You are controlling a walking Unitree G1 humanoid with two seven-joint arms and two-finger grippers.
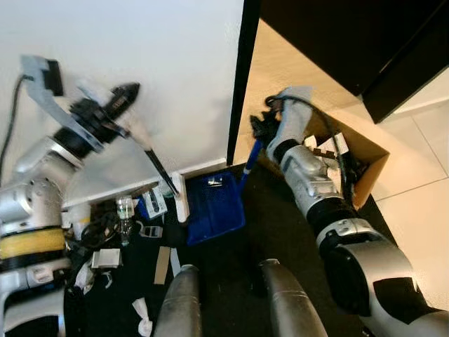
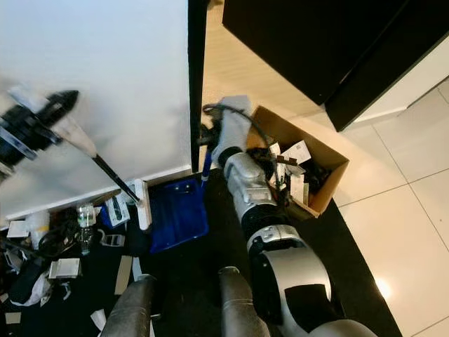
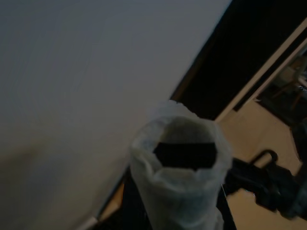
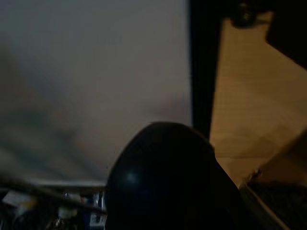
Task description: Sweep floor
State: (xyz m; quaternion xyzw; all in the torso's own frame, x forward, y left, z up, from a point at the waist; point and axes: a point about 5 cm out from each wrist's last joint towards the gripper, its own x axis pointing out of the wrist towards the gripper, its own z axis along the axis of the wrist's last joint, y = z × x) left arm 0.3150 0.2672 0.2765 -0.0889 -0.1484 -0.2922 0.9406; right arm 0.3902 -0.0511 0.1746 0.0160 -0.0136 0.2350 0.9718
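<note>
— Two arms up from where I stand. In the left eye view the left gripper [image 1: 116,98] is raised against the white wall [image 1: 161,77], its fingers clamped on the white-wrapped top of the broom handle [image 1: 144,144]. The handle slants down to the white broom head [image 1: 181,198], which stands at the left edge of the blue dustpan [image 1: 214,207] on the dark floor [image 1: 273,225], close to the wall's foot.

— And the right?

— The right gripper [image 1: 261,130] sits at the top of the dustpan's blue handle [image 1: 249,165]; its fingers look closed on it. In the right eye view, scraps of paper [image 2: 123,274], a small bottle [image 2: 85,214] and cables [image 2: 52,242] litter the floor left of the pan; a cardboard box [image 2: 330,172] of rubbish stands right of the arm.

— The wrist views?

— Left wrist: the wrapped handle end [image 3: 180,177] head-on. Right wrist: a dark rounded shape [image 4: 165,177], too blurred to name, with the wall and a black door edge [image 4: 201,67] behind.
</note>
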